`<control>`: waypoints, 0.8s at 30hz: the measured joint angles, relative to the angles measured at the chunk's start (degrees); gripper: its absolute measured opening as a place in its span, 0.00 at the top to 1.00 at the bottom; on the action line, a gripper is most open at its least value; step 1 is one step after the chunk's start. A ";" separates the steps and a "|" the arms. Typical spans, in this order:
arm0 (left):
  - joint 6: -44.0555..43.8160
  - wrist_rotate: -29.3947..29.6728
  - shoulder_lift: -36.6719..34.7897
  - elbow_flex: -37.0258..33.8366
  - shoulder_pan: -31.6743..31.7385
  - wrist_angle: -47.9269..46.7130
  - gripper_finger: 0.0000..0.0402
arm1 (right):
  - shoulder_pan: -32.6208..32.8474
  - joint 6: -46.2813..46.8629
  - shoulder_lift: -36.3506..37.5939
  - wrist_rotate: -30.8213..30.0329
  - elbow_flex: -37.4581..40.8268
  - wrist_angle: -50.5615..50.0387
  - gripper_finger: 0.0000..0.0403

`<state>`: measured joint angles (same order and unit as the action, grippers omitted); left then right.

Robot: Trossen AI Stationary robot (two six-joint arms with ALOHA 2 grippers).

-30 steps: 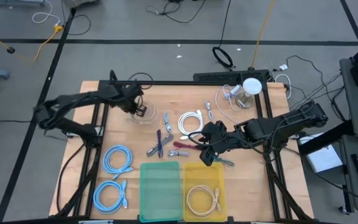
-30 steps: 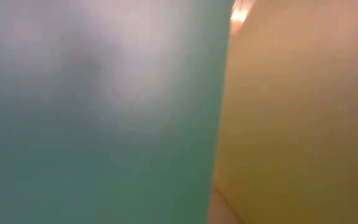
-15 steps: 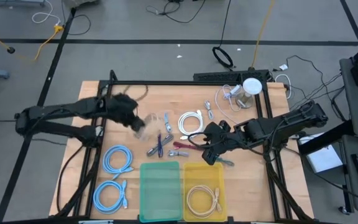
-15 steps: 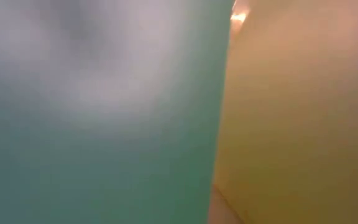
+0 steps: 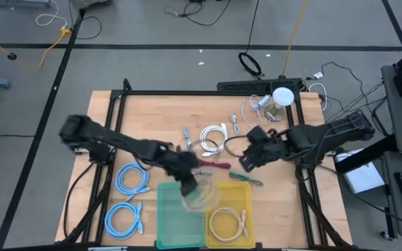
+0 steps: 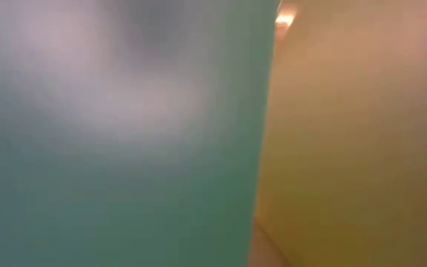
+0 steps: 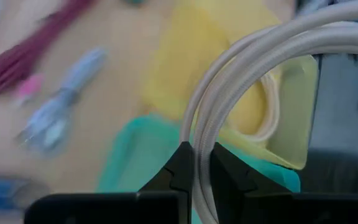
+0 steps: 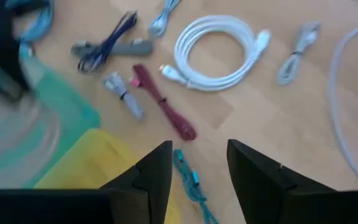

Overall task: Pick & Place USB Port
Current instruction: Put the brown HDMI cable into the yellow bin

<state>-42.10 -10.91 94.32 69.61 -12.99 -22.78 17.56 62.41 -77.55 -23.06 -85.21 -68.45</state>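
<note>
My left gripper is shut on a pale beige braided cable coil and hovers where the green bin and the yellow bin meet. In the left wrist view the coil arcs up from my fingers over both bins. A second beige coil lies on the yellow bin's floor. My right gripper is open above the table, just beyond a teal cable. Its wrist view shows that cable through the gap. My left gripper pinches several strands of the beige coil side by side between its two fingers. The fingers lie across the strands. The coil is lifted clear above the bins, and its loop stands out beyond the fingertips.
Loose cables lie on the wood beyond the bins: a maroon one, a white coil, a dark blue one and small grey ones. Two light blue coils lie left of the green bin. The bin walls fill the low view.
My left gripper has swept from the table's far left toward the near edge and the right, carrying the beige coil from the wood to above the two bins. My right gripper has drawn back a little toward the right and far edges.
</note>
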 joint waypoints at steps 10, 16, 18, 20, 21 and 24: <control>19.22 7.81 19.03 34.13 -1.59 -19.62 0.93 | 0.85 3.40 8.46 -5.62 0.00 -8.56 0.66; 23.57 4.26 26.96 40.53 0.48 -20.77 0.93 | 0.99 2.84 8.55 -6.79 0.00 -8.62 0.66; 24.60 3.75 28.47 40.66 0.79 -20.85 0.93 | 0.96 2.80 8.27 -6.92 0.00 -8.61 0.66; 25.65 3.42 29.67 40.68 0.73 -20.95 0.93 | 1.01 2.72 8.14 -6.90 0.02 -8.69 0.66; 26.10 3.31 30.13 40.69 0.63 -21.01 0.93 | 0.99 2.72 8.03 -6.90 0.02 -8.75 0.66; 27.11 2.62 31.06 40.71 0.04 -20.38 0.93 | 0.99 2.79 7.96 -6.91 0.02 -9.94 0.66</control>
<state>-14.99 -8.29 125.38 110.32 -12.95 -43.16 18.55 65.19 -69.58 -29.97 -85.19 -78.39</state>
